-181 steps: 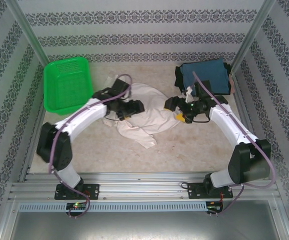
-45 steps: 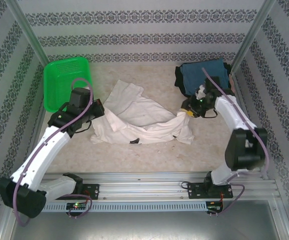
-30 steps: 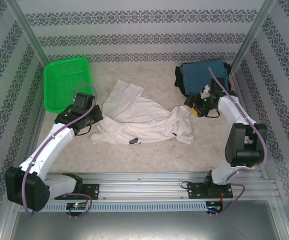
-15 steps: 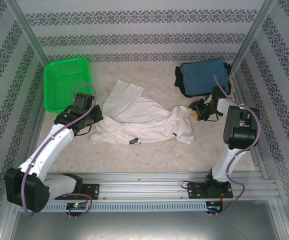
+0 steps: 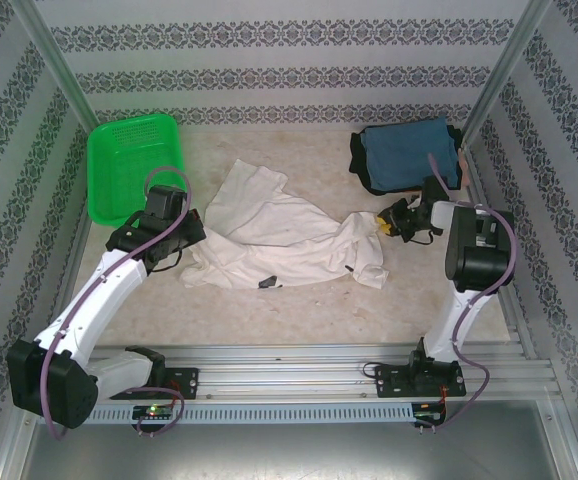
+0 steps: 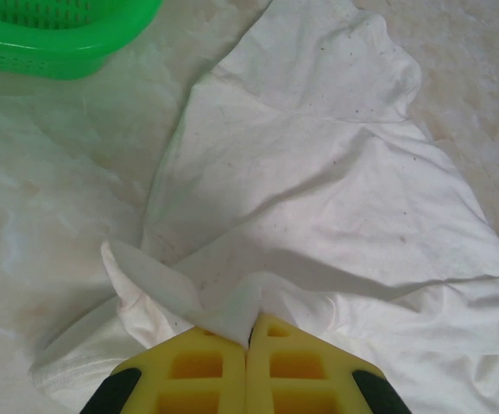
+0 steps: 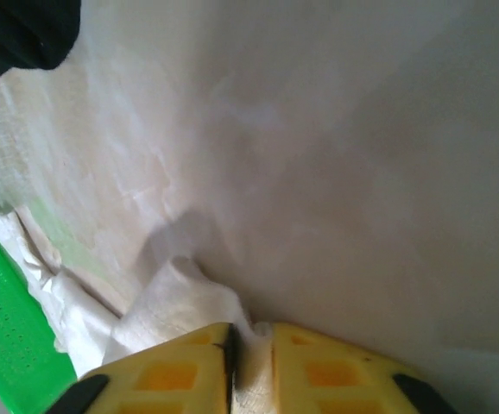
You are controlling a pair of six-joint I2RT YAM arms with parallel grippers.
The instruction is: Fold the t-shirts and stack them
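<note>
A white t-shirt (image 5: 289,238) lies crumpled and partly spread in the middle of the table, with a bit of black print (image 5: 269,283) peeking out at its near edge. My left gripper (image 5: 191,238) is at the shirt's left edge. In the left wrist view the yellow fingers of this left gripper (image 6: 249,330) are shut on a pinched fold of the white cloth (image 6: 318,198). My right gripper (image 5: 384,224) is at the shirt's right edge. In the right wrist view the right gripper (image 7: 254,332) is closing on a ridge of white cloth (image 7: 180,297). A folded teal-blue t-shirt (image 5: 411,152) lies on a black one (image 5: 364,178) at the back right.
A green mesh basket (image 5: 134,165) stands at the back left, close behind my left arm, and its rim (image 6: 68,39) shows in the left wrist view. Patterned walls and metal posts enclose the table. Bare tabletop (image 5: 299,310) lies in front of the shirt.
My right gripper is closing on the white shirt's right edge, and the right arm's elbow has swung out to the right. The left arm has swung out to the left, and its gripper has closed on a fold.
</note>
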